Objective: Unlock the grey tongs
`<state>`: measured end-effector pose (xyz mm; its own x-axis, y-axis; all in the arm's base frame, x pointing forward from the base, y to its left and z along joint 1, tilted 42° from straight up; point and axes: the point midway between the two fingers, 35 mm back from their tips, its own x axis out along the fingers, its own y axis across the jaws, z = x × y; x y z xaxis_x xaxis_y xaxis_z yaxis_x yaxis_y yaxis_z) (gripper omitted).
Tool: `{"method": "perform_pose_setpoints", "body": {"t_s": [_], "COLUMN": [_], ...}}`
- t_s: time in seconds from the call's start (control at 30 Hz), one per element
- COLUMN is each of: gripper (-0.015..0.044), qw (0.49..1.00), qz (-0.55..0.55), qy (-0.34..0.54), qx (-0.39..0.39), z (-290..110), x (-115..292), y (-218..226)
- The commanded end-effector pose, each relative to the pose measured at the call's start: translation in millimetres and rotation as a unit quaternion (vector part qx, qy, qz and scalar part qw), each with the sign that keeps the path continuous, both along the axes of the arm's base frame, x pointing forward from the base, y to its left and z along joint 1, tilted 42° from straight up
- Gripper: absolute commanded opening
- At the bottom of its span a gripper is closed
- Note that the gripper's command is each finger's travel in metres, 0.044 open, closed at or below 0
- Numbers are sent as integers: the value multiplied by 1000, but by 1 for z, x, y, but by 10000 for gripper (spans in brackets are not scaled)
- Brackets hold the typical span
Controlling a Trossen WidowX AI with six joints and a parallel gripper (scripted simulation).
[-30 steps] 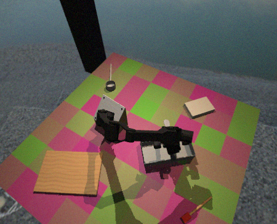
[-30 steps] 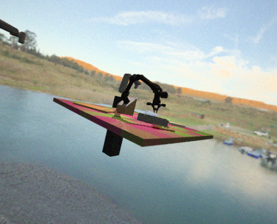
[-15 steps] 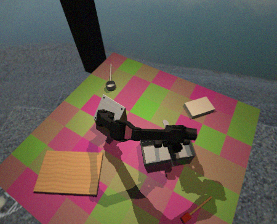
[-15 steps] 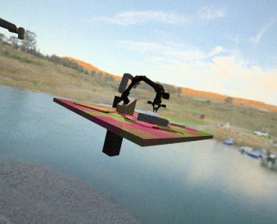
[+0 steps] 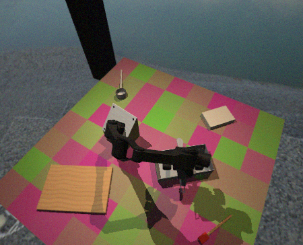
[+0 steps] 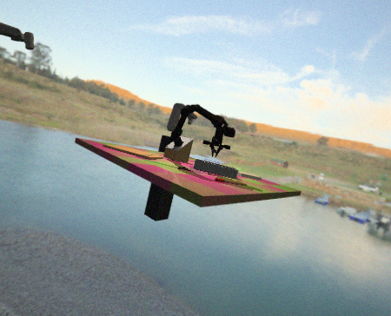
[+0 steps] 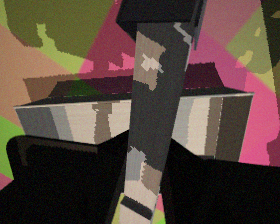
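Jaws clamped on grey tongs [image 7: 154, 95], frame centre, above roasting tin [image 7: 72, 122]. I judge them stiff, light, slippery metal; I'd hold mid-arms near hinge.

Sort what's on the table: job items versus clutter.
Job: tongs clamped in the gripper, roasting tin, wooden board.

Clutter: pale block, red-headed mallet, small ladle.
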<state>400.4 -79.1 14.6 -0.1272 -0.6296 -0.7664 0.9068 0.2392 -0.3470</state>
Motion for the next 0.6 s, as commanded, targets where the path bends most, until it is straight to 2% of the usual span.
{"method": "perform_pose_setpoints", "body": {"t_s": [0.0, 0.57], "gripper": [-150, -150], "qw": [1000, 993], "qz": [-15, -90], "qy": [-10, -78], "qx": [0, -12], "z": [20, 108], "x": [-7, -53], "y": [-19, -97]}}
